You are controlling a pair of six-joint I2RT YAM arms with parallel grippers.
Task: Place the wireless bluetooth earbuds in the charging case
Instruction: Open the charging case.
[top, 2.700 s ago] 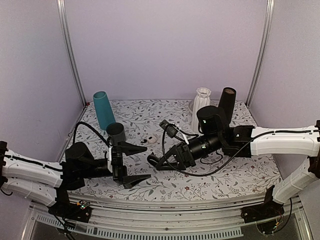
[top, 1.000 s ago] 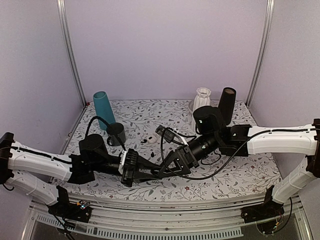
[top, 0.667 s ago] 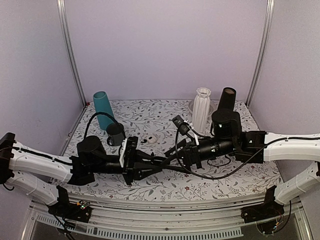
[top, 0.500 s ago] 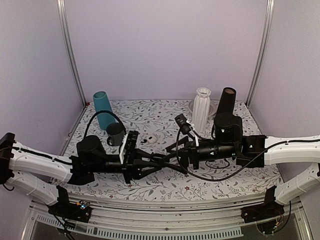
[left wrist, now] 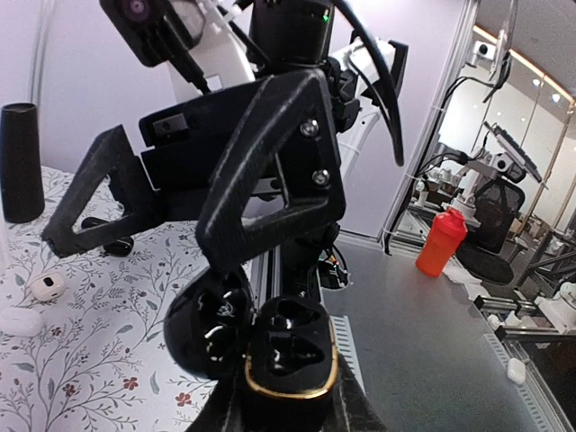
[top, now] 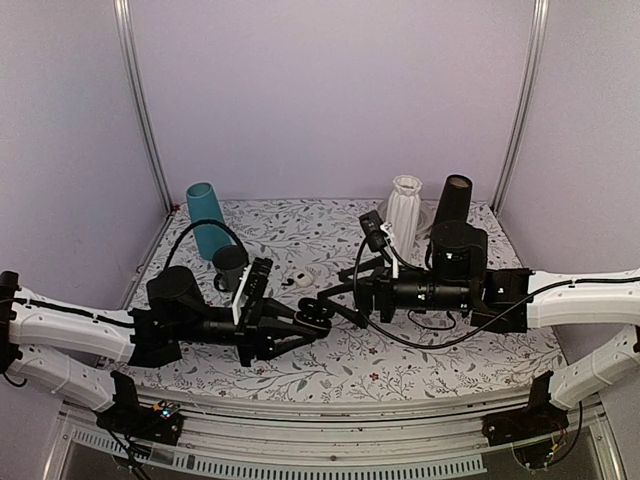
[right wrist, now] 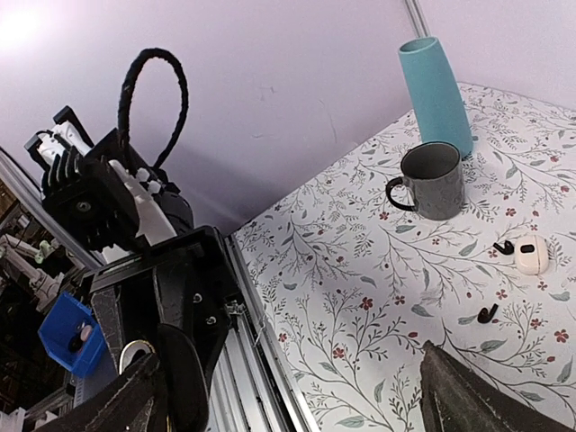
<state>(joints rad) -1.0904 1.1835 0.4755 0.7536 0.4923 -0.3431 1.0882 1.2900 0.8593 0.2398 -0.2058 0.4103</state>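
Lavender walls box in a table under a matte floral cloth [top: 300, 225], white with small red blooms. From overhead the two arms meet near the middle: the left gripper [top: 300, 322] is clamped on the charging case [top: 318, 308], and the right gripper [top: 336, 303] sits just at its three o'clock, jaws spread wide and gripping nothing. Up there the case is only a dark blob. The left wrist camera shows it properly: hinged open, two glossy black pebble halves, the lid swung to nine o'clock of the base, a thin gold band round the base rim and moulded hollows in each half. Right above it, at twelve o'clock, hang the right gripper's fingers, matte black triangular frames with screw heads showing. That view alone catches an orange bottle [left wrist: 439, 241] beyond the table at three o'clock. The right wrist camera is the one that finds the earbuds [right wrist: 504, 247]: two tiny black specks lying on the cloth, well apart from the case, one just at nine o'clock of a small white case [right wrist: 531, 256], the second at its seven o'clock. Beyond them stand a dull grey mug [right wrist: 434, 180] and a tapered teal vase [right wrist: 436, 85]. Overhead, a white ribbed vase [top: 404, 210] and a black cylinder [top: 453, 205] stand at the table's one o'clock.
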